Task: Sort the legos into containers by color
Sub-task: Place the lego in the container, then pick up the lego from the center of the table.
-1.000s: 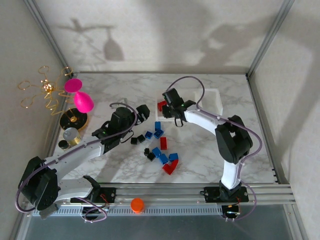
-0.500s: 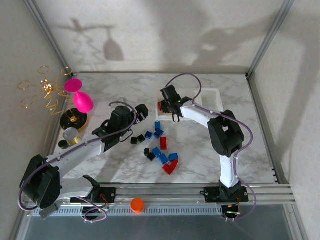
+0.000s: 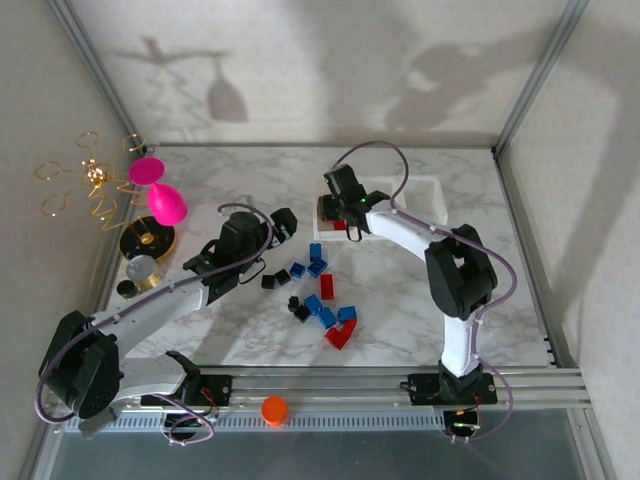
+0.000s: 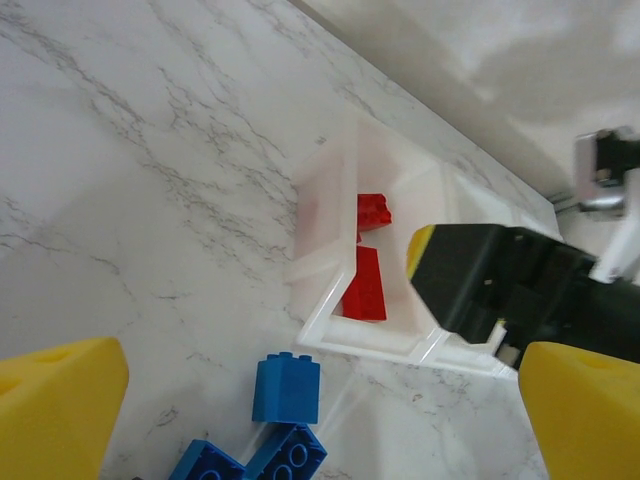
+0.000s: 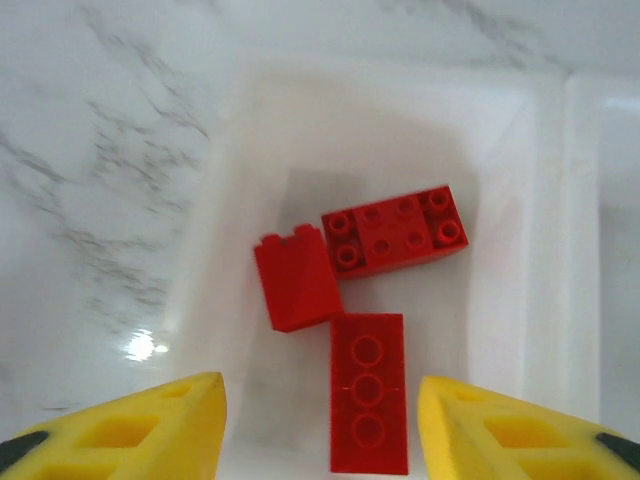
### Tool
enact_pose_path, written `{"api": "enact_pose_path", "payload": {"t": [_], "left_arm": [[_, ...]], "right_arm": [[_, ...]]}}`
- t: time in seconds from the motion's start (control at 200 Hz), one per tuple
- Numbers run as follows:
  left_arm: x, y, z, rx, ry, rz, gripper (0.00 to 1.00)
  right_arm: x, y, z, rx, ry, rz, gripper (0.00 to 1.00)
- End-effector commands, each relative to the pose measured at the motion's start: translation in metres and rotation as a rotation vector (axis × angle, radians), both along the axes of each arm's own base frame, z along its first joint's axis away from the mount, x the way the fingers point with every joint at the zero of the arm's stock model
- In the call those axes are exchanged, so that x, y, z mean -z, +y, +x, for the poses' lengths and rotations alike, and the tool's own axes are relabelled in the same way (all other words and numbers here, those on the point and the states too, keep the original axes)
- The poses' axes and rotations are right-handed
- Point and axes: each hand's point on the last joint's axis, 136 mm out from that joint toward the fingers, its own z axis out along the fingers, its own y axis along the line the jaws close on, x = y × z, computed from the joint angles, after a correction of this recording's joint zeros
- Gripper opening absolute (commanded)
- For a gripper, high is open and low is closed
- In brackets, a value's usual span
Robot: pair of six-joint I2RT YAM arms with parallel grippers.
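**Reds in the end bin**

Three red legos (image 5: 368, 405) lie in the leftmost of the containers (image 5: 545, 200), with the right gripper (image 5: 320, 400) about half open above them. The left gripper (image 4: 320, 410) is gaping. Loose legos (image 3: 313, 303) in blue, black and red sit on the marble table (image 3: 420, 310), white walls all round.

the right gripper (image 3: 343, 205) has moved a little up compared with one second ago, and it now hangs over the left end bin of the containers (image 3: 432, 186). its fingers (image 5: 150, 420) were nearly closed before. they have now come apart and hold nothing, and the red legos (image 5: 368, 390) lie free on the bin floor below them. from the top, the red patch that was visible at the left of the gripper is now mostly covered by it. the elbow (image 3: 462, 275) of the right arm first swung to the left, then came back a bit to the right.
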Motion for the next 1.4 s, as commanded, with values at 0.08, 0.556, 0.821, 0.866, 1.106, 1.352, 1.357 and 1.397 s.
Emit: {"api": "enact_pose_path", "payload": {"t": [0.08,0.556,0.821,0.866,1.106,1.352,1.357,1.397], "left_arm": [[-0.015,0.005,-0.010,0.015,-0.030,-0.030,1.00],[0.019,0.006,-0.046,0.042,0.067,-0.047,1.00],[0.039,0.006,-0.060,0.043,0.122,-0.038,1.00],[0.041,0.007,-0.062,0.041,0.126,-0.040,1.00],[0.046,0.007,-0.066,0.040,0.129,-0.045,0.99],[0.051,0.009,-0.067,0.032,0.135,-0.031,1.00],[0.051,0.010,-0.067,0.032,0.136,-0.030,1.00],[0.052,0.010,-0.067,0.030,0.136,-0.031,1.00]], "right_arm": [[-0.030,0.002,-0.033,-0.061,-0.012,0.066,0.57],[0.014,0.004,-0.158,-0.240,0.157,0.044,0.69],[0.053,0.003,-0.192,-0.200,0.281,0.056,0.74],[0.058,0.007,-0.196,-0.200,0.294,0.063,0.75],[0.085,0.016,-0.198,-0.147,0.317,0.049,0.74],[0.102,0.014,-0.191,-0.136,0.305,-0.007,0.64],[0.103,0.014,-0.191,-0.136,0.305,-0.010,0.64],[0.106,0.013,-0.190,-0.133,0.305,-0.019,0.63]]}}
